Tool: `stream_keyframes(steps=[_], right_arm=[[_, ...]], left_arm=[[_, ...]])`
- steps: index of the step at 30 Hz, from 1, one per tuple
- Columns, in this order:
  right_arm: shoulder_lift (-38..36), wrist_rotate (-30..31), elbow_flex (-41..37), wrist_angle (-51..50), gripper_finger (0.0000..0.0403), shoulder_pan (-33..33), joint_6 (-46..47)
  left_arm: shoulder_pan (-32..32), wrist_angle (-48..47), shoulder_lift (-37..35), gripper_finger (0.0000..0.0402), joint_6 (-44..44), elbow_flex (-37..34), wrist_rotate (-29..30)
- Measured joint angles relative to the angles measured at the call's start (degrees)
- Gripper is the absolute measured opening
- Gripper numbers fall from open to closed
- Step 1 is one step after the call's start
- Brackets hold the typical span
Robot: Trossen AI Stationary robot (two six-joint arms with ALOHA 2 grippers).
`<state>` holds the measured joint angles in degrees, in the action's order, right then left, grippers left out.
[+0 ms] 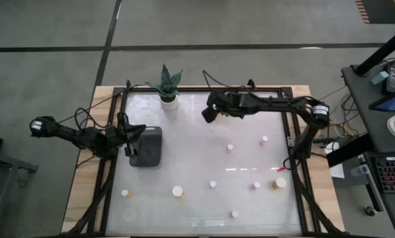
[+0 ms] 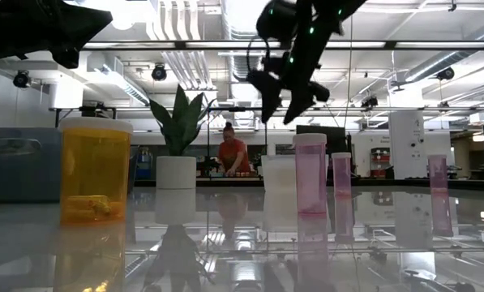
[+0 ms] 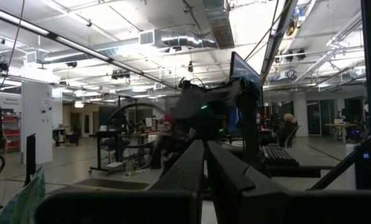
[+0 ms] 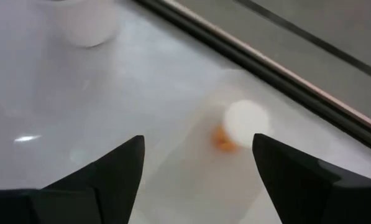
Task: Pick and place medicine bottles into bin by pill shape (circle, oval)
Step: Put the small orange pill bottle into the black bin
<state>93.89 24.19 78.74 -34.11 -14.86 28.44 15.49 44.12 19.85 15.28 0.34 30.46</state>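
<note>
Nearest the low camera: orange medicine bottle (image 2: 96,172), tabletop (image 1: 197,142) at 7 o'clock. I log my left gripper (image 1: 132,135), fingers pressed together, at 9 o'clock over the dark bin (image 1: 147,146). Pink bottles (image 1: 229,149) scattered 3 to 5 o'clock. Right gripper (image 1: 208,115), fingers spread, hovering at 12 o'clock above one white-capped orange bottle (image 4: 242,124) in the clear tray (image 4: 191,180).

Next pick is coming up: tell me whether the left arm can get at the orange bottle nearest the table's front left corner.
Probably yes. The left gripper rests shut by the dark bin; the orange bottle stands on open table on its side, nothing between.
</note>
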Motion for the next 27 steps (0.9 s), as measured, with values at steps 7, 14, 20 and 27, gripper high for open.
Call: stream_keyframes(steps=[7, 14, 20, 27], right_arm=[[-5.4, 0.0, -3.3, -0.1, 0.0288, 8.7, -2.6], [-12.5, 0.0, -12.5, 6.4, 0.0288, 15.7, -4.3], [-21.1, -1.1, -26.9, 25.0, 0.0288, 19.8, -14.8], [-32.4, -7.0, -39.0, 39.6, 0.0288, 20.6, -23.6]], left_arm=[[0.0, 0.2, 0.1, 0.0004, -1.7, 0.0, 0.0], [0.0, 1.0, 0.1, 0.0004, -6.0, 0.0, -0.1], [0.0, 2.0, 0.3, 0.0004, -7.5, 0.0, -0.2], [0.0, 2.3, 0.4, 0.0004, -12.5, 0.0, -1.9]])
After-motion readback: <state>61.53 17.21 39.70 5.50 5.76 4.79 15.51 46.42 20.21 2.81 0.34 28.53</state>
